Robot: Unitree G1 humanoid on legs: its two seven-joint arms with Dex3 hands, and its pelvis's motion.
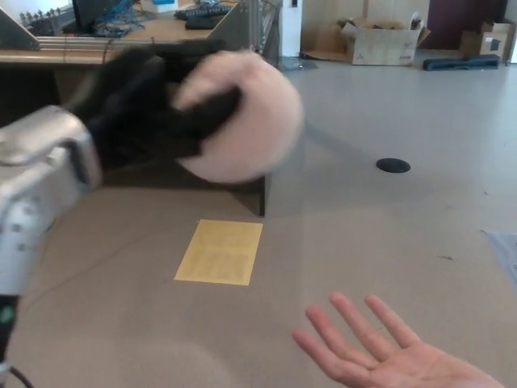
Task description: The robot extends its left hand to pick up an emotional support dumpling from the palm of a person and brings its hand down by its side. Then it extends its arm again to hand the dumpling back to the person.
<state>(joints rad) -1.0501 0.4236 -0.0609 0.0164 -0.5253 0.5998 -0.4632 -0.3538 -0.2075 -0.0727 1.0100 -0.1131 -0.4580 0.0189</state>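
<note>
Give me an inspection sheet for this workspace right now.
Surface: grey floor, a yellow sheet lying flat.
Job's things: pale dumpling held aloft; person's hand open, palm up, empty.
Clutter: dark disc, cardboard box.
Hands: left hand shut on the dumpling; right not in view.
Cables: on the desk and hanging over its near edge.
Surroundings: desk with a monitor and keyboards, more boxes by the far wall.

Left hand [149, 109] grips the dumpling [242, 117] above a person's open palm [396, 364].
</note>
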